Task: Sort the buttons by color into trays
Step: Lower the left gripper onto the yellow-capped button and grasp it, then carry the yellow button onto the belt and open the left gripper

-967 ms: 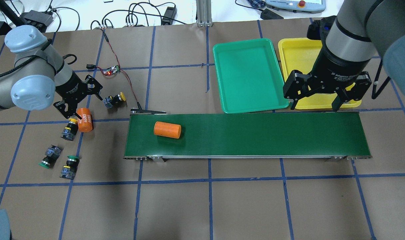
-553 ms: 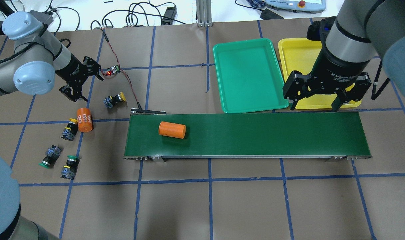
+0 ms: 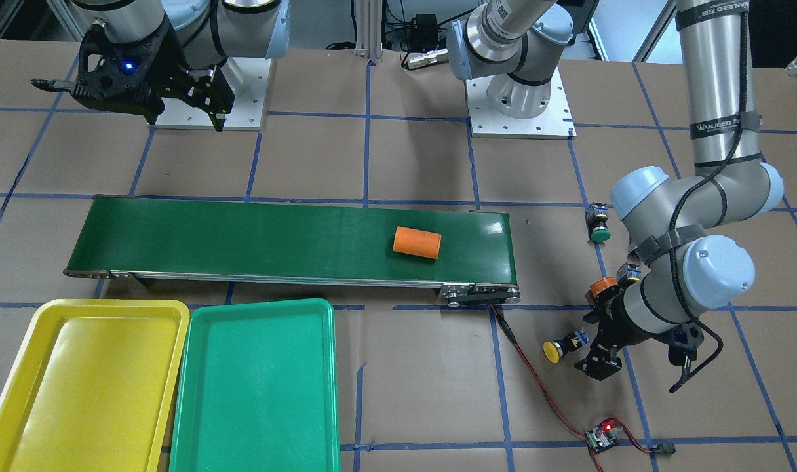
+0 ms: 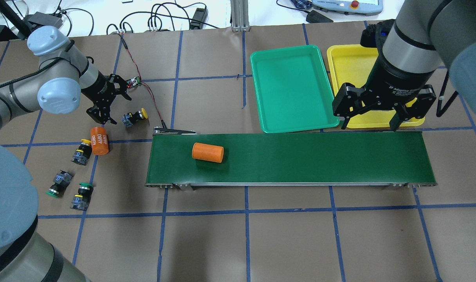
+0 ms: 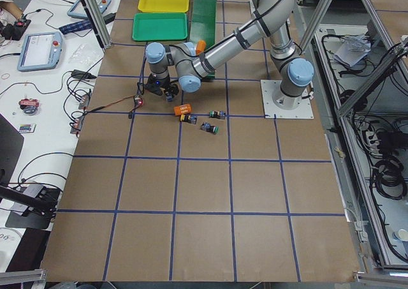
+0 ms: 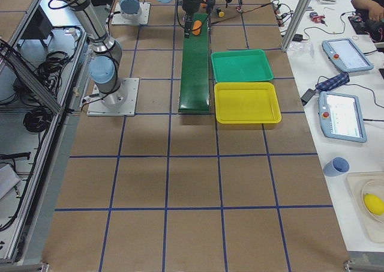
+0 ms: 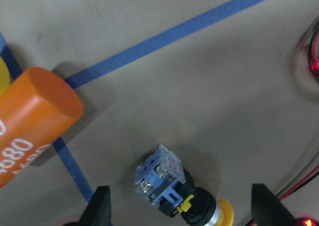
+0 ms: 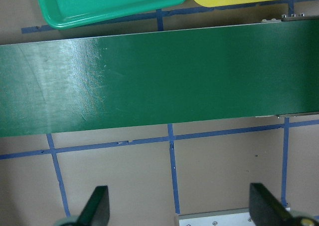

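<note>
- Brown paper taped in a blue grid covers the table [image 4: 261, 235], and a long dark green conveyor belt [image 4: 300, 156] lies across it.
- Just off the belt's left end in the overhead view, a push-button with a round yellow cap on a black-and-blue body [image 4: 134, 116] lies on its side, not yet picked up.
- Beside it, the left gripper [image 4: 113, 102] has swung over from the orange cylinder marked 4680 [image 4: 100, 141]. Its jaws are spread wide and hold nothing, and the wrist view frames the button between them.
- A grasp looks to be the next move.
- Further off that end, a second yellow-capped button [image 4: 81, 150] and two green-capped buttons [image 4: 58, 185] [image 4: 81, 194] lie untouched.
- A plain orange cylinder [image 4: 208, 152] has drifted along the belt, so the belt appears to be running.
- Over the belt's other end, the right gripper [image 4: 369, 126] hangs wide open and empty.
- Alongside the belt sit a shallow green plastic tray [image 4: 255, 78] and a yellow plastic tray [image 4: 332, 66], with no button in either.
</note>
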`<state>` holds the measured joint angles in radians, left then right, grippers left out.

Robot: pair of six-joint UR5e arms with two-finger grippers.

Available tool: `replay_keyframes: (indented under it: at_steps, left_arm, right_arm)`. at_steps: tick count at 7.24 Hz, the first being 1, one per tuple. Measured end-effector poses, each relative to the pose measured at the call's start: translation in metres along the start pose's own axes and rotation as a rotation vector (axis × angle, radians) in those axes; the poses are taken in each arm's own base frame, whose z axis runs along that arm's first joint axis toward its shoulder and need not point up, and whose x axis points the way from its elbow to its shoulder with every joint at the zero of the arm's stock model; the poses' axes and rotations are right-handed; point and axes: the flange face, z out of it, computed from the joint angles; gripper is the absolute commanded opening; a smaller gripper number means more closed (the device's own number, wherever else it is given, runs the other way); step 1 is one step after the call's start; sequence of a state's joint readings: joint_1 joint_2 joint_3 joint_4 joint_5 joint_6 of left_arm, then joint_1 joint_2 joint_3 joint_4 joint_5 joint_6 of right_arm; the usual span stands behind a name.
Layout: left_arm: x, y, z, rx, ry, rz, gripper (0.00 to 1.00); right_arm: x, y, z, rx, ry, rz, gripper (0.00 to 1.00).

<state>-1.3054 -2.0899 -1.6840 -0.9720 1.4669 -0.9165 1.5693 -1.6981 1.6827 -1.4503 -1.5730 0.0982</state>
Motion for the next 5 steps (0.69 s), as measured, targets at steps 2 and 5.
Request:
replay_keyframes:
  at_steps: [2,5]
  left_arm:
    - [-0.001,0.005,0.017,-0.015,-0.02,0.015,0.9]
    - [-0.002,0.007,0.03,-0.027,-0.035,0.053,0.0]
  right_arm:
    - [0.0,0.0,0.0,-0.001,0.0,0.0,1.0]
    - [0.0,0.001,0.005,-0.013,0.002,0.001,1.0]
